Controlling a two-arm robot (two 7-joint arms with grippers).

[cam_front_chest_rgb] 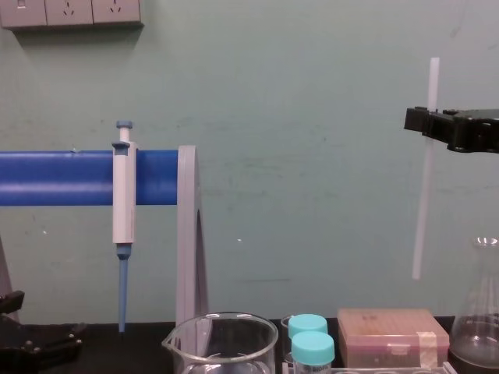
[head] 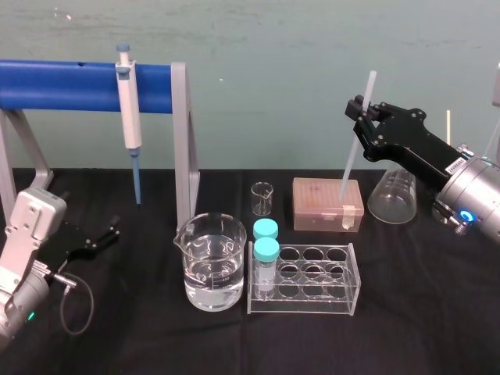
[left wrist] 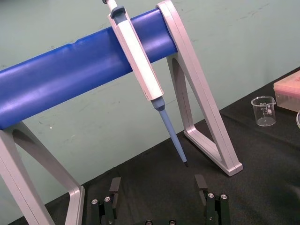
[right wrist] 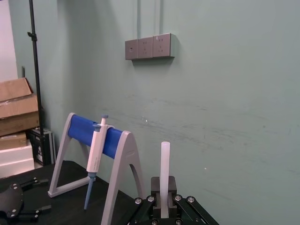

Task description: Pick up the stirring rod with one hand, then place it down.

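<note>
A pale green wall (right wrist: 225,93) is rising behind the black tabletop's (head: 422,328) far edge, carrying a grey socket panel (right wrist: 148,46); cardboard boxes (right wrist: 16,105) are sitting stacked beside a black pole (right wrist: 35,70) beyond the tabletop's edge

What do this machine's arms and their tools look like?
Both arms end in rounded silver-grey wrists carrying flat, angular black tools: left tool, right tool. A thin black cable loops from the left wrist; the right wrist has a glowing blue ring.
</note>
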